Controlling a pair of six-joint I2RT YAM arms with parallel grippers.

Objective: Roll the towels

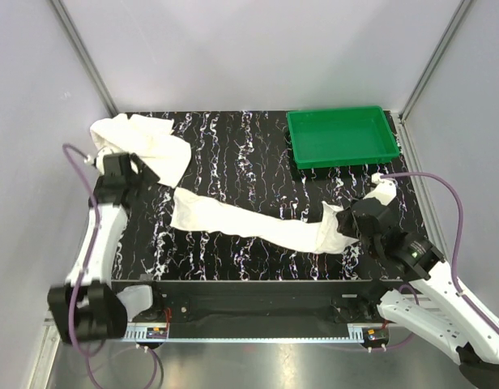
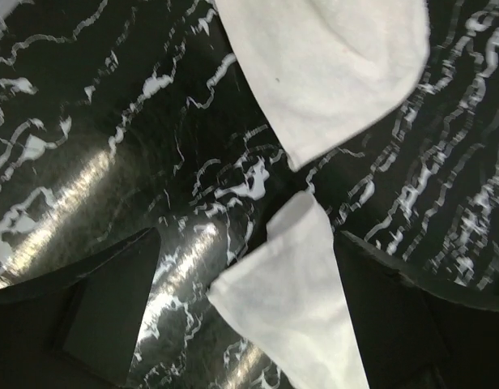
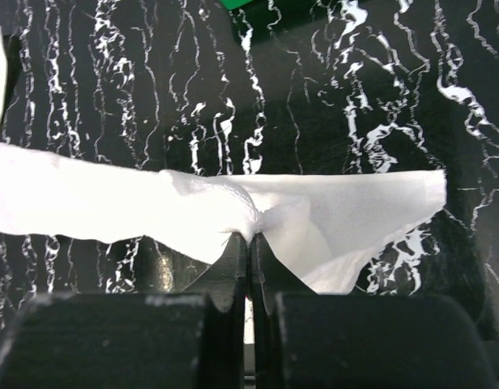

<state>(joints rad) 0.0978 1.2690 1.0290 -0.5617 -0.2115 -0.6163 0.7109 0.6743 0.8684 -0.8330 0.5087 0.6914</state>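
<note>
Evidently the work is at laying out, not yet at rolling: neither towel shows a single turn. The long white terry-cloth towel (image 1: 249, 223) lies as a flat, slightly wavy strip slanting across the black, white-veined table (image 1: 249, 154), from left of centre down to the near right. The right claw (image 3: 249, 241) is clenched on its right end, and the cloth bunches into small folds at the pinch while the end corner fans out flat to one side.

The smaller white terry-cloth towel (image 1: 148, 142) sits crumpled at the far left, doubled over itself with a rounded lower fold. The left claw (image 2: 245, 237) stands released beside it, grasping nothing. A pointed white cloth corner (image 2: 286, 308) lies on the table between its spread fingers; which towel it belongs to I cannot tell. The green rectangular plastic tray (image 1: 340, 136) sits at the far right, apart from both towels.

Both towels look soft, nubbly and limp, so they will sag and crease instead of holding an edge. The glossy table probably lets them slide. My judgement is that the next move calls for the long strip to be drawn straight and smooth, then its gripped end folded over onto itself to start a tight first turn, with the far end kept from dragging along.
</note>
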